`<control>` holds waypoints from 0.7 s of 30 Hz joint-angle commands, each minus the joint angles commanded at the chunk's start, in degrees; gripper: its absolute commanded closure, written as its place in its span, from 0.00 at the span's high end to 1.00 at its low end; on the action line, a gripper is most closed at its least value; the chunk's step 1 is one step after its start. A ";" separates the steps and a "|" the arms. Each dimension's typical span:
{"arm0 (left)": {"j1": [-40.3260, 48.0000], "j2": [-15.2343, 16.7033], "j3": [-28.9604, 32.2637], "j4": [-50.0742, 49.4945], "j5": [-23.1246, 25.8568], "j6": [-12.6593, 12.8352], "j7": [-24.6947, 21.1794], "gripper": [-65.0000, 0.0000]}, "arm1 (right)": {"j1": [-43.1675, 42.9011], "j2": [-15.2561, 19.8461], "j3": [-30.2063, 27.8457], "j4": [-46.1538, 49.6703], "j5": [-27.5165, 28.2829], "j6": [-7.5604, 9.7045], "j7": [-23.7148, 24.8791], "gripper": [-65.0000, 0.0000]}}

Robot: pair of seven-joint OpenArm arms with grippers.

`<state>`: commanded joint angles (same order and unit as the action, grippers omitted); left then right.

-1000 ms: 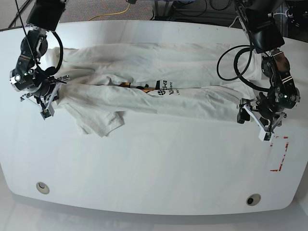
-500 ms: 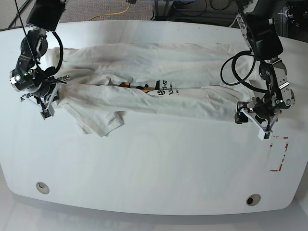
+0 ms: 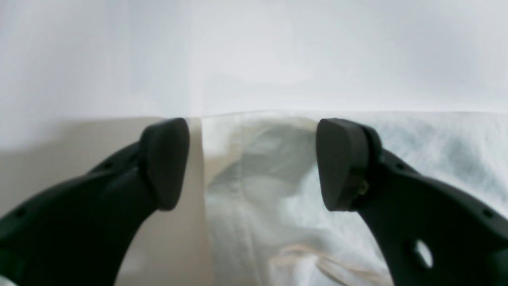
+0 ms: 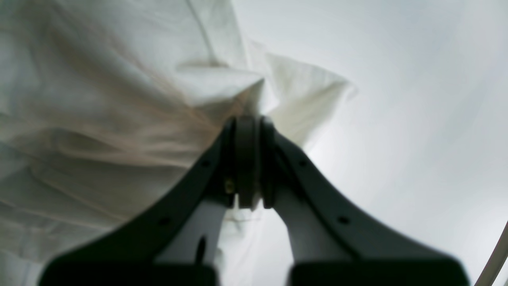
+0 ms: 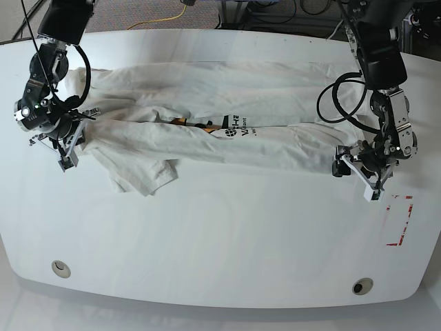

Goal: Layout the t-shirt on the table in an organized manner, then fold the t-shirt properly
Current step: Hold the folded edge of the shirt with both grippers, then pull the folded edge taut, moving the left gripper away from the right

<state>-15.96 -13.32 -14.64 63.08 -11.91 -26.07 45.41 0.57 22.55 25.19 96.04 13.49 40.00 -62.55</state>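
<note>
The white t-shirt [image 5: 207,131] lies stretched left to right across the table [image 5: 227,234], folded lengthwise, with black lettering showing at the middle and a sleeve bunched at the front left. My right gripper [image 5: 74,141] is at the shirt's left end. In the right wrist view it [image 4: 248,131] is shut on a pinch of the t-shirt [image 4: 99,119] cloth. My left gripper [image 5: 355,176] stands open at the shirt's right end. Seen from the left wrist, the gripper [image 3: 252,163] has the t-shirt [image 3: 270,230] edge lying under the gap between its fingers.
A red-outlined mark [image 5: 400,221] sits on the table just right of my left gripper. Two round grommet holes [image 5: 60,267] [image 5: 362,285] are near the front edge. Black arm cables [image 5: 337,96] loop over the shirt's right end.
My left gripper has slid left, from beside the red mark onto the shirt's right edge, still open. The right gripper and the shirt have stayed put.
</note>
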 joint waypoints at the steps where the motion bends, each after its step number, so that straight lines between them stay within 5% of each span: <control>1: 0.00 0.00 0.35 0.00 0.00 0.00 0.00 0.60 | 0.00 0.00 0.00 0.00 0.00 0.00 0.00 0.00; 8: 0.00 0.00 1.23 -0.09 0.00 0.00 0.09 0.21 | 0.00 0.00 0.00 0.00 0.00 0.00 0.00 0.00; 13: 0.00 -0.09 1.23 0.00 0.00 0.00 0.09 0.02 | 0.00 0.00 0.09 0.00 0.00 0.00 0.00 0.00; 21: 0.09 -0.09 -0.35 4.13 -0.26 0.00 0.09 0.00 | 0.00 0.00 0.09 0.00 0.00 0.00 0.00 0.00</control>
<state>-15.87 -13.41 -14.99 67.21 -12.18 -26.07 45.49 0.57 22.55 25.27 96.04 13.49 40.00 -62.55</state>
